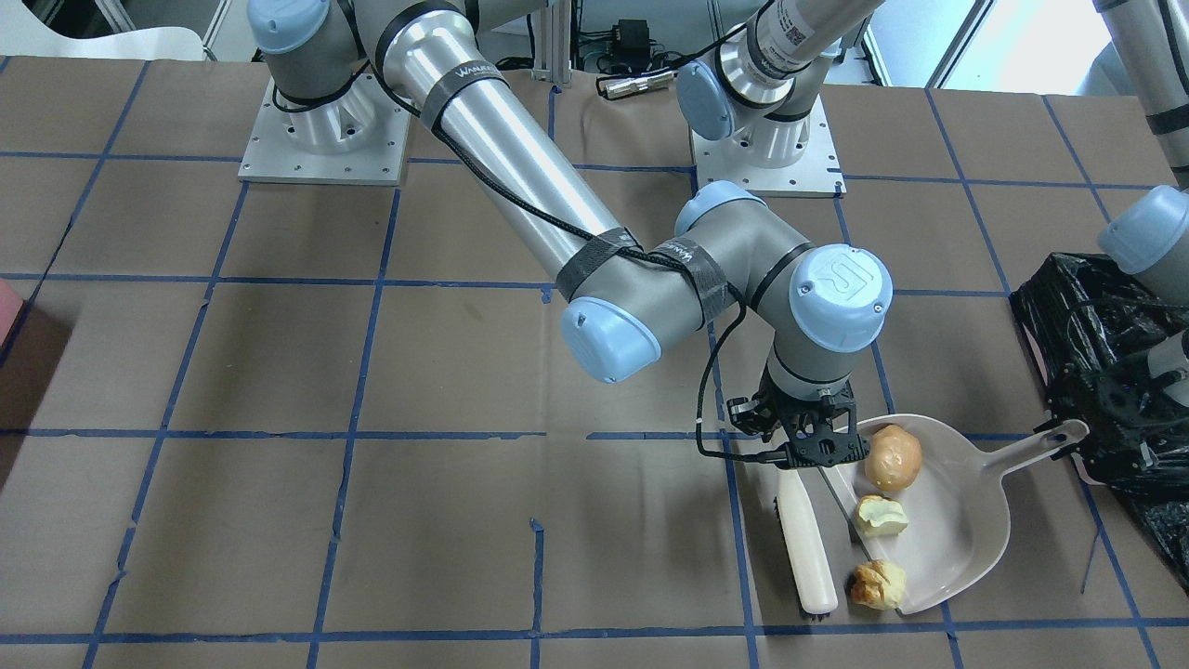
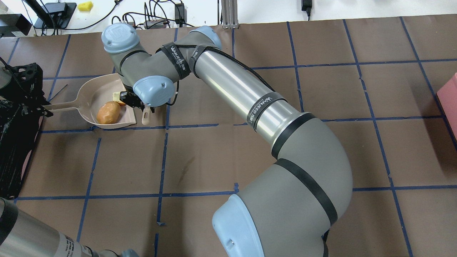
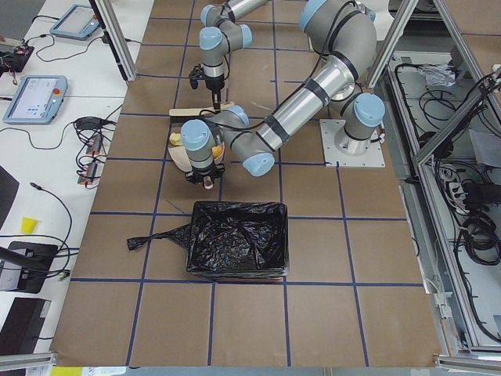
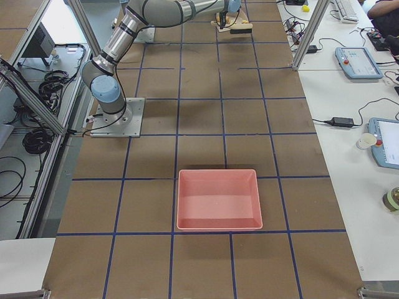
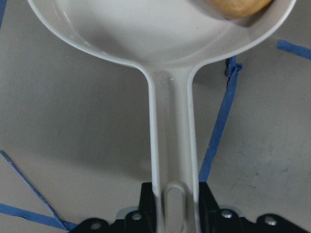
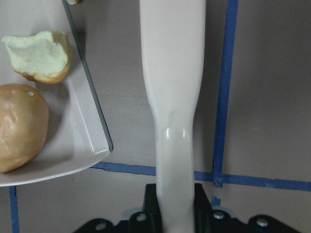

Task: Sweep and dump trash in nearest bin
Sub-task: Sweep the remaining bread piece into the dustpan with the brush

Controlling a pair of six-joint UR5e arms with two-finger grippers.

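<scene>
A pale grey dustpan (image 1: 957, 530) lies on the table beside the bin (image 1: 1087, 344), a container lined with a black bag. My left gripper (image 5: 175, 206) is shut on the dustpan's handle (image 5: 172, 145). In the pan sit the tan potato-like oval (image 1: 894, 457) and the yellow-green bitten chunk (image 1: 881, 516). The golden bread-like lump (image 1: 878, 583) rests at the pan's open lip. My right gripper (image 6: 175, 206) is shut on the white brush (image 1: 806, 548), which lies along the lip, just outside it. The overhead view shows the oval (image 2: 108, 112) in the dustpan (image 2: 91, 96).
The bin (image 3: 239, 237) stands just beside the left gripper. A pink tray (image 4: 218, 199) sits far off at the table's other end. My right arm's long silver forearm (image 2: 242, 92) stretches across the table's middle. Brown paper with blue tape lines covers the table (image 1: 372, 520).
</scene>
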